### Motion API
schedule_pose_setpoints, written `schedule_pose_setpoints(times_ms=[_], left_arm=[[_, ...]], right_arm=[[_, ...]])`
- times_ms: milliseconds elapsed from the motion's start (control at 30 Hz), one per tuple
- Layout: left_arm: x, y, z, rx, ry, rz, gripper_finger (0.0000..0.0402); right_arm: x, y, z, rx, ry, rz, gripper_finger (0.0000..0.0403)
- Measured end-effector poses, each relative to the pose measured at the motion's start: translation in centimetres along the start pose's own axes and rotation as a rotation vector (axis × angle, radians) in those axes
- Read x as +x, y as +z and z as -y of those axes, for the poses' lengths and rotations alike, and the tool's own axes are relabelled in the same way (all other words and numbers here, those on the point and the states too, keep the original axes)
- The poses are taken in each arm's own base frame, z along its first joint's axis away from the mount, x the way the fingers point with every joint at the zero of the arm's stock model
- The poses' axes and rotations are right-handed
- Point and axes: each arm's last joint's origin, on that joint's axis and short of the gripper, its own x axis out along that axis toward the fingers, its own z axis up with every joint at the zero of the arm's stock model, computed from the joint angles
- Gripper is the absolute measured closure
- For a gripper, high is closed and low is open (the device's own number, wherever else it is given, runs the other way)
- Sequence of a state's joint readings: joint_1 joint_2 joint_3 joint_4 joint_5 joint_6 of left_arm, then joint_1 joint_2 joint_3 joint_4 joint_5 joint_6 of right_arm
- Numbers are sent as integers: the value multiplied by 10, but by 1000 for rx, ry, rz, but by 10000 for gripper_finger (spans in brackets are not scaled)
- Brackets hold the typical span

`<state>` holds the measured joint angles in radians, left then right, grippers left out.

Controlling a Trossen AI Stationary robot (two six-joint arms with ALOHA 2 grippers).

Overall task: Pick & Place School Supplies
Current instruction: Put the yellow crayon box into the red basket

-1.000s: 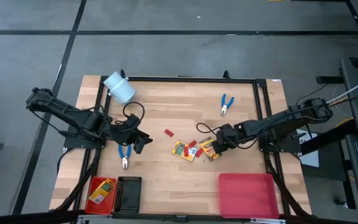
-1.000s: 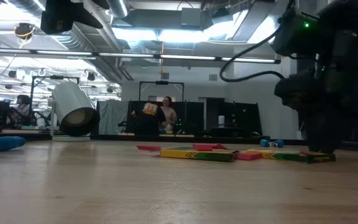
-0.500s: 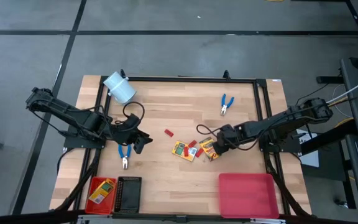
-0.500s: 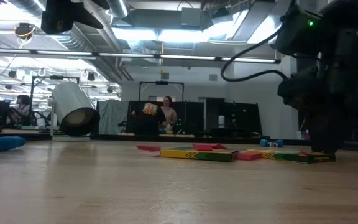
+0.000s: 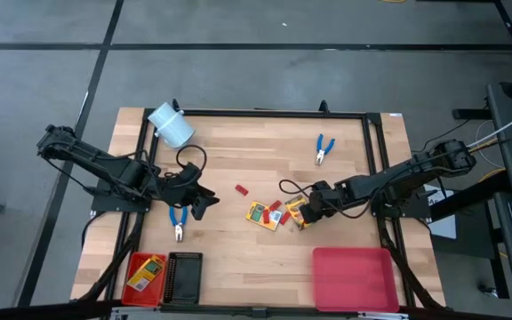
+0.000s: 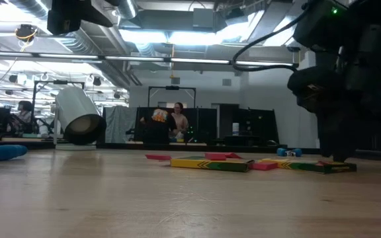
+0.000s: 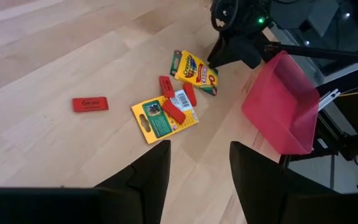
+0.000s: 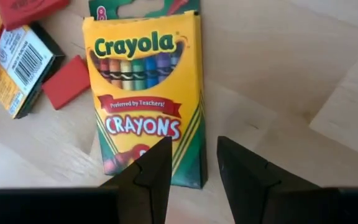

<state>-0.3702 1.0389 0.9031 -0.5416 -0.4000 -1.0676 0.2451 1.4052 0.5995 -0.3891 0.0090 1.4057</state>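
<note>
Two yellow-and-green crayon boxes lie flat mid-table: one [image 5: 263,215], the other [image 5: 297,212] under my right gripper [image 5: 304,212]. That gripper is open and low. In the right wrist view its fingers [image 8: 146,177] stand over the box's near end [image 8: 166,163]. Small red pieces [image 5: 242,189] [image 5: 275,205] lie by the boxes. One pair of blue-handled pliers [image 5: 178,221] lies beside my open left gripper [image 5: 205,204], which hovers near the table's left. The other pair [image 5: 324,148] lies toward the far right. My right gripper comes down on the crayon box from above, at its end [image 6: 329,165] toward the table's right. The box lies flat on the table. Whether the fingers touch it, I cannot tell.
A pale blue-white cylinder [image 5: 171,125] lies on its side at the far left corner. At the near edge sit a red tray [image 5: 132,265] holding a crayon box, a black tray [image 5: 184,276] and a larger red tray [image 5: 352,278]. People stand in the room beyond.
My right gripper has edged a little toward the table's left over the crayon box. The box and the other things lie where they were.
</note>
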Motion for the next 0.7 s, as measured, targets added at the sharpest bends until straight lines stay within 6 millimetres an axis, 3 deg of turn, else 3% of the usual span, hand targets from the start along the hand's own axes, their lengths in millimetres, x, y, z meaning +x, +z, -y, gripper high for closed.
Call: schedule_pose_setpoints(times_ms=[700], left_arm=[[0, 0, 2, -5, -17, 0, 240]], right_arm=[[14, 1, -7, -33, 27, 15, 255]])
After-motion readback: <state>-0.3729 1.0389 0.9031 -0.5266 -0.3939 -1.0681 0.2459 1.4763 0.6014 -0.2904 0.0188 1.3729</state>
